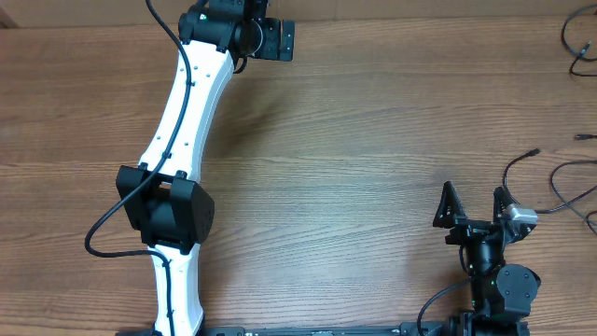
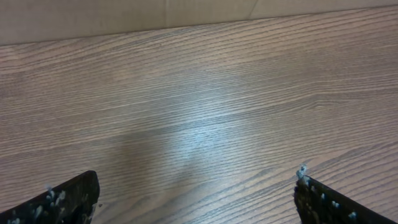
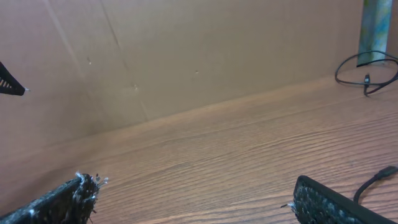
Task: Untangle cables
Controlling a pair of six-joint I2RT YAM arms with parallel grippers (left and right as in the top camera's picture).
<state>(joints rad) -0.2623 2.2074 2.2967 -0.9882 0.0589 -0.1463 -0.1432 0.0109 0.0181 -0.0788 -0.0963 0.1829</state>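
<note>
The cables (image 1: 532, 152) are lying along the right edge of the table (image 1: 354, 140), just beside my right pincer (image 1: 474, 203) but apart from it. A broad stretch of wood is lying between my two pincers. My right pincer is standing wide open, well above the table and near the base. My left arm (image 1: 187, 121) is stretching to the far edge, and its pincer (image 2: 198, 186) is gaping wide over the wood.
</note>
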